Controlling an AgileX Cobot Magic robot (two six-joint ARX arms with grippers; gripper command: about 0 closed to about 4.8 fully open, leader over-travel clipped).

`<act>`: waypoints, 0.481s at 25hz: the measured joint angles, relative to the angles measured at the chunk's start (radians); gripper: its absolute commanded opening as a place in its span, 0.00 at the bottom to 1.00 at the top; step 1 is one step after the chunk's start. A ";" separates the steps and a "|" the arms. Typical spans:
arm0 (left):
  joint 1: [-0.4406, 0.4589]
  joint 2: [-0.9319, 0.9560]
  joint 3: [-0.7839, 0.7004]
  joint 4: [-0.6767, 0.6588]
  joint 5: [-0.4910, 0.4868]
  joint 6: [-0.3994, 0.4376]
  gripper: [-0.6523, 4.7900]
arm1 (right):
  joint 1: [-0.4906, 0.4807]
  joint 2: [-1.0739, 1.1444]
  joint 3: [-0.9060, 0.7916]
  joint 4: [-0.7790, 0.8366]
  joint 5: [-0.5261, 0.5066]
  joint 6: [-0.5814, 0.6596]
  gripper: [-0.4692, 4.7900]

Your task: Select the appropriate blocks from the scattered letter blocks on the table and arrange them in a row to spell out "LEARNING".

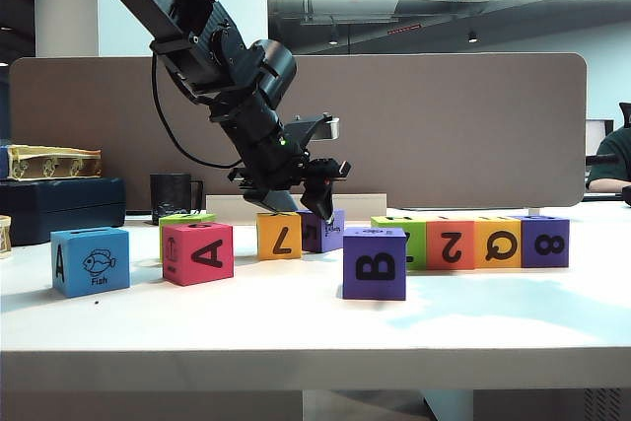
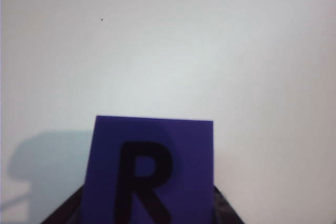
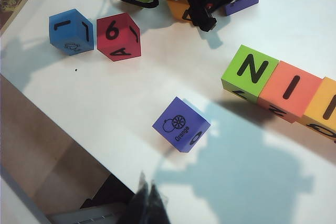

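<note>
1. left tool [image 1: 296, 194] is down at the back of the worktop [image 1: 296, 322], its fingers straddling the purple r block [image 2: 153, 169]; jaws look partly narrowed round it, but whether they grip yet i cannot tell.
2. leftmost on the worktop sit the blue block [image 1: 90, 261] and the red-pink a block [image 1: 198, 253], with the orange 7 block [image 1: 279, 236] just beside the purple r block.
3. nearer the front stands the purple b block [image 1: 375, 263], alone.
4. to the right a row of touching blocks begins with the green n block [image 3: 250, 73].
5. right tool [image 3: 148, 203] hovers over the front edge, fingers apparently pinched together, empty.
6. judged step: picking up r; next it needs a firm pinch, a clean lift, then placing it left of the row.
</note>
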 measured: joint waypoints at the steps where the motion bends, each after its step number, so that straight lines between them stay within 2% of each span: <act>1: 0.000 0.000 0.000 0.000 0.000 0.000 0.61 | 0.000 0.000 0.000 0.000 0.000 0.000 0.09; 7: 0.000 -0.003 0.002 -0.002 0.000 0.000 0.61 | 0.000 0.000 0.000 0.000 0.000 0.000 0.09; 12: -0.005 -0.019 0.154 -0.113 -0.001 0.000 0.61 | 0.000 0.000 0.000 0.001 0.000 0.000 0.09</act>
